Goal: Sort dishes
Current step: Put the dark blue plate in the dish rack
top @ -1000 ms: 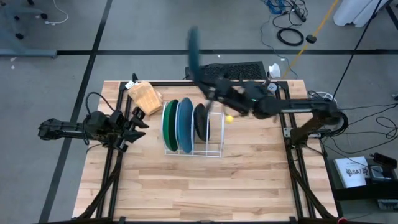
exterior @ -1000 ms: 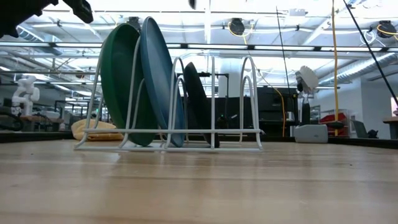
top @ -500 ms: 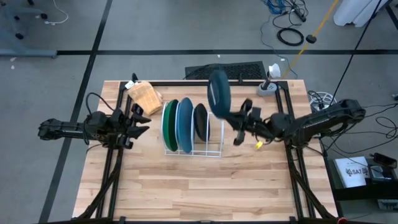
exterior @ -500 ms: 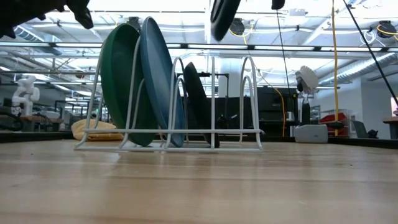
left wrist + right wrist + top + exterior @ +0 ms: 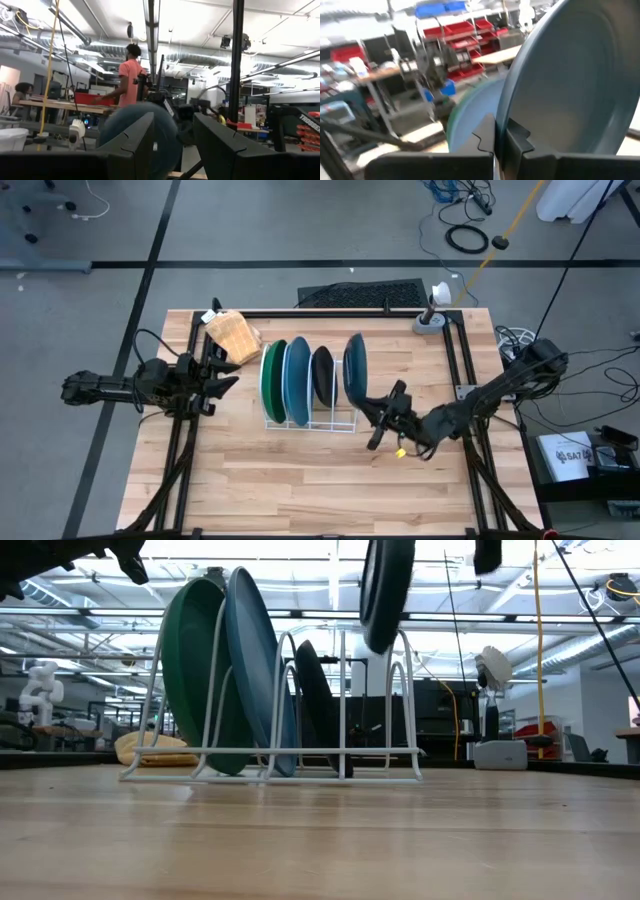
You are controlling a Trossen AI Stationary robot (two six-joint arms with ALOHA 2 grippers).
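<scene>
Your right tool (image 5: pixel 378 423) is clamped on the rim of the dark-teal plate (image 5: pixel 354 367), holding it on edge above the last free slot of the white wire rack (image 5: pixel 345 426), at the rack's 3 o'clock end. In the low view the plate (image 5: pixel 385 590) hangs clear above the wires, not yet seated.

Three plates already stand in the rack: the green plate (image 5: pixel 272 380), the light-blue plate (image 5: pixel 296 380) beside it, then the black plate (image 5: pixel 322 375). In my judgement the job is nearly done; only lowering and releasing the fourth remains.

Your left tool (image 5: pixel 222 372) waits at the rack's 9 o'clock, fingers apart and holding nothing. A tan folded cloth (image 5: pixel 233 335) sits on the table (image 5: pixel 300 480) at the rack's 10 o'clock. The rack's upright wire loops flank the slot and could catch the rim.
</scene>
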